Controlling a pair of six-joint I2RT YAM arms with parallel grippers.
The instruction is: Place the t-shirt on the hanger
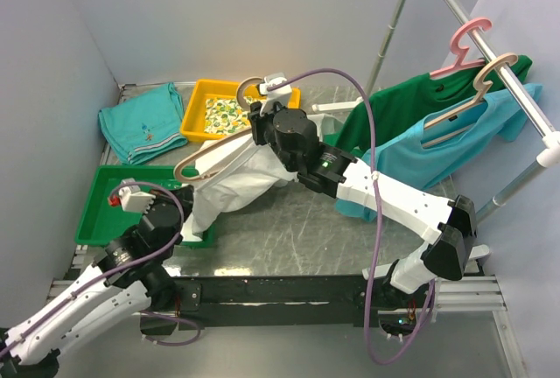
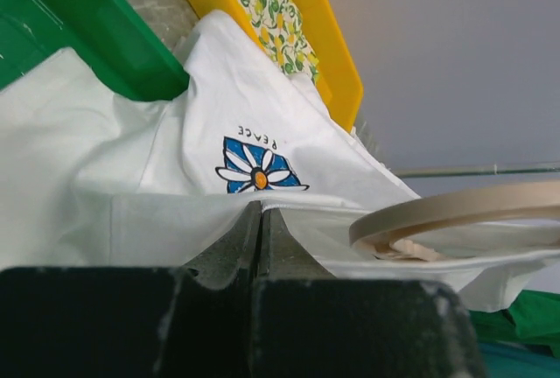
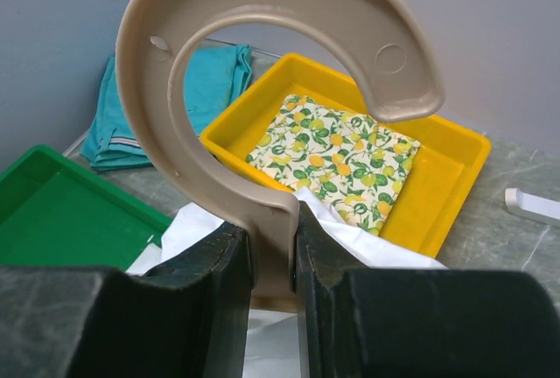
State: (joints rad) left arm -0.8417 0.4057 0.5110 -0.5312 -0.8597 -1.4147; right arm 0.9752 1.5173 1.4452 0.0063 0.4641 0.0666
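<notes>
A: Background, quick: grey marbled table (image 1: 297, 220), plain grey walls (image 1: 219, 10). What's nearest?
B: The left gripper (image 2: 260, 213). Its jaws are fully together, pinching a fold of the t-shirt (image 2: 262, 115). The fabric tents up to the fingertips. The daisy print and "PEACE" sit just beyond, upside down to that camera.
A: Where's the shirt?
B: Mid-table and bunched. Its near edge is draped over the rim of the green tray (image 1: 96, 212). The rest is lifted toward the hanger (image 1: 210, 152).
A: And the hanger?
B: Beige, in the air, tilted with the hook up. The right gripper (image 3: 273, 229) has it by the neck just under the hook, jaws narrow and clamped on the plastic. The shirt hangs right below that pincer, touching the frame. One hanger shoulder sticks out to the left, bare.
A: Which step?
B: My call is threading the hanger into the shirt, partway through. I can't tell whether it went in by the neck hole or the hem.
A: Next?
B: Likely the left draws fabric over the bare shoulder with the right holding the hanger steady. That needs slack, not a tug.
A: What's behind?
B: A yellow tray (image 1: 197, 111) with a lemon-print cloth (image 1: 229, 114), and a teal garment (image 1: 140, 120) beside it. Far right is a clothes rail (image 1: 525, 98) with a green t-shirt (image 1: 411, 107), a light blue shirt (image 1: 420, 155) and a pink hanger (image 1: 468, 41).
</notes>
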